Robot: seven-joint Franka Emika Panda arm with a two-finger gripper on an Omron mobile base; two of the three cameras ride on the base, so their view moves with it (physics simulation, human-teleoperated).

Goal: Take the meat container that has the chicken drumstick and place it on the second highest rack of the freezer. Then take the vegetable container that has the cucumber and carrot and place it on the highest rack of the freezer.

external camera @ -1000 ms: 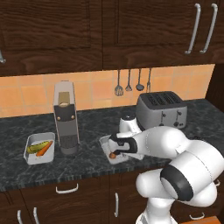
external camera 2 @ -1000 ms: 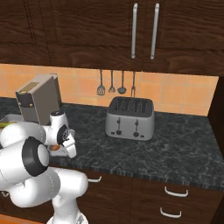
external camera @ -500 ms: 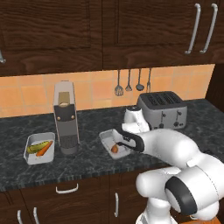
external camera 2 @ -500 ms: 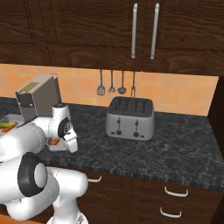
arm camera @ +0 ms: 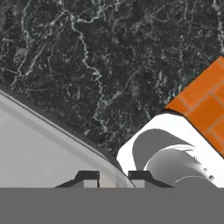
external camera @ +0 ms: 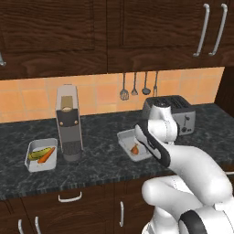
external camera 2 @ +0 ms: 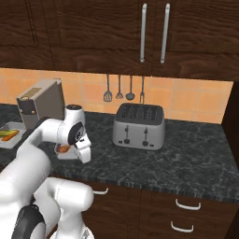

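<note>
The gripper (arm camera: pixel 113 177) has closed on the rim of the meat container (external camera: pixel 132 145), which now rides clear of the dark counter (external camera: pixel 100 167) with the chicken drumstick (external camera: pixel 135 148) inside. Grasp made; carrying to the freezer comes next.

A glossy white robot arm (external camera: pixel 192 178) of rounded, bulbous segments, with dark bands at its joints and small dark fingertips (arm camera: pixel 89 177).
</note>
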